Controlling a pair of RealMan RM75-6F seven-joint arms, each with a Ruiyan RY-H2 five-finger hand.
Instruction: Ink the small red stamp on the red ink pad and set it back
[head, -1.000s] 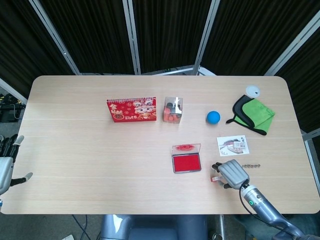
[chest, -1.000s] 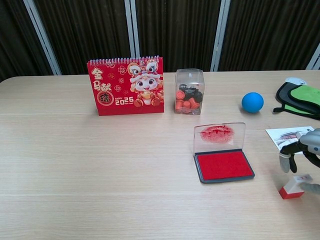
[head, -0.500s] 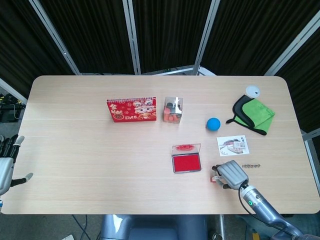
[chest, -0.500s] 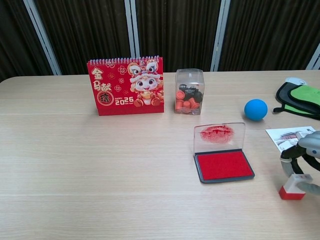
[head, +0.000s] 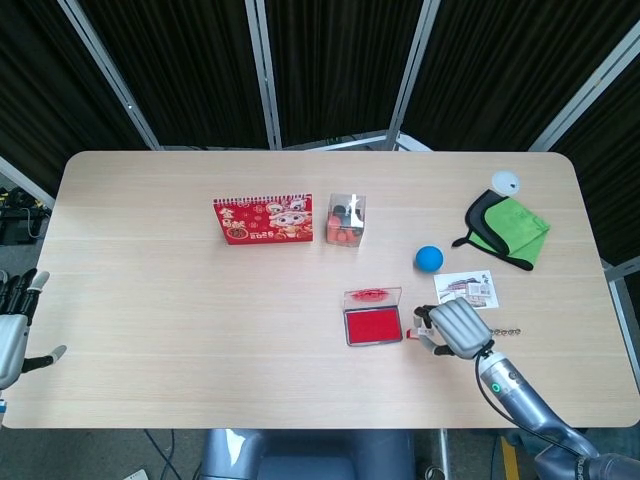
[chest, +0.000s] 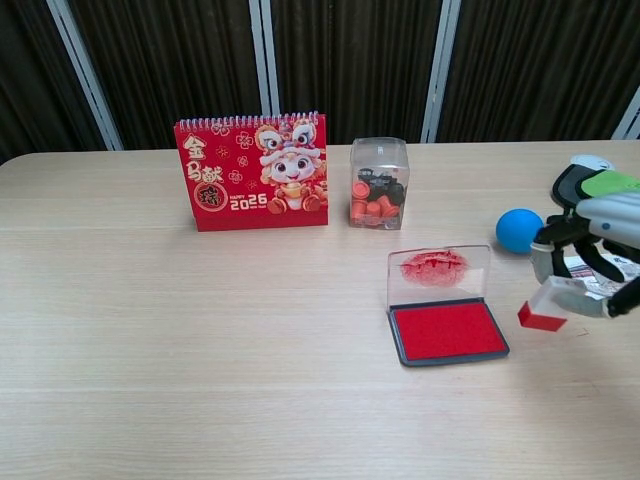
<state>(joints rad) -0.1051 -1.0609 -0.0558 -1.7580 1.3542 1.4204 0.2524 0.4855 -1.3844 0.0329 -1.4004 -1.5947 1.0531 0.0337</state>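
A pale wooden table (head: 180, 290) is filling both views, backed by dark curtain panels with grey metal posts. On its far half a red 2026 desk calendar (chest: 252, 172) is standing upright, facing the robot, with a cartoon lion-dance figure printed on it. Just beside the calendar, on the right in both views, a clear plastic box (chest: 379, 183) is sitting with small orange and black pieces inside. Near the table's right edge a green cloth with black trim (head: 506, 230) is lying flat, and a small white disc (head: 505, 183) is resting just beyond it. The red ink pad (chest: 447, 330) is lying open near the middle front of the table, its clear lid (chest: 439, 274) standing upright behind the pad and carrying a red smear. The right hand (chest: 588, 258) is hovering just beside the pad's right edge, grasping the small red stamp (chest: 546, 305) in its fingertips; the stamp is tilting, clear of the table, its red base pointing toward the pad without touching it. A printed card (head: 466, 290) is lying partly behind the hand, and a blue ball (chest: 519, 230) is sitting near it. A short chain of beads (head: 505, 330) is lying close to the wrist. The left hand (head: 12, 320) is showing only at the head view's left edge, off the table, fingers spread and holding nothing.
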